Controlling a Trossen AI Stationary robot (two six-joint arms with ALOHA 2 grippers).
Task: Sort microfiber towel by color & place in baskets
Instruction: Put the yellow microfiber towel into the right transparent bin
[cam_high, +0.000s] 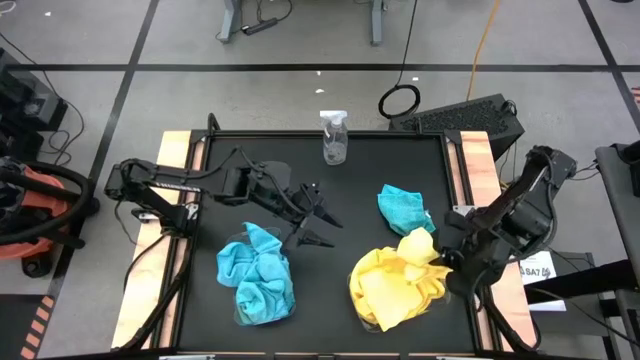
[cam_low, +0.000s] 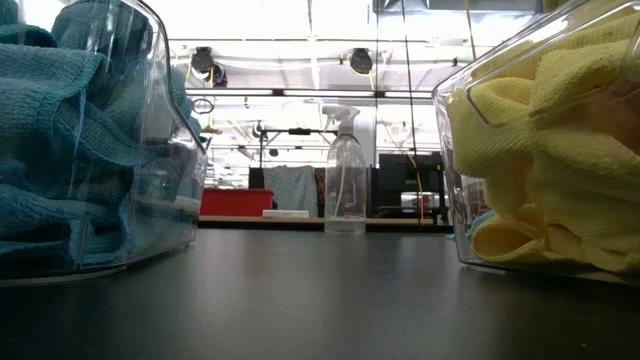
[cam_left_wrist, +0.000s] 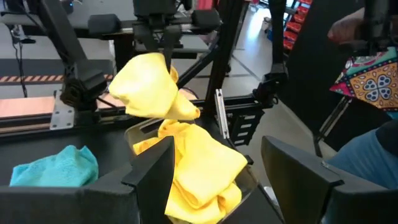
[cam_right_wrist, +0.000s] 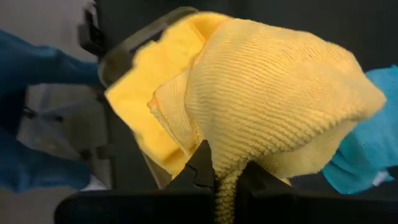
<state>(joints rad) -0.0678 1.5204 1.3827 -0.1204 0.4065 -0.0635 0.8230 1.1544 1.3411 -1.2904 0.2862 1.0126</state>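
My right gripper (cam_right_wrist: 219, 177) is shut on a yellow microfiber towel (cam_high: 415, 248) over the far right corner of the right basket (cam_high: 372, 322), which holds more yellow towels (cam_low: 550, 150). The left basket (cam_high: 240, 318) is filled with turquoise towels (cam_low: 80, 140). One loose turquoise towel (cam_high: 404, 206) lies flat on the table beyond the yellow basket. My left gripper (cam_high: 330, 232) hovers open above the table between the two baskets, empty, pointing toward the table's right edge. My right gripper pinches a bunched fold of the yellow towel (cam_right_wrist: 225, 163) between its two fingers. The fingers (cam_left_wrist: 163, 38) come from above, slanting in from the table's right side. The towel hangs bunched below them, its lower end (cam_left_wrist: 181, 111) down at the pile in the basket.
A clear spray bottle (cam_high: 334, 137) stands upright at the middle of the table's far edge. Wooden strips (cam_high: 172, 150) run along the left and right sides. A person's patterned sleeve (cam_left_wrist: 367, 81) shows beyond the table in the left wrist view.
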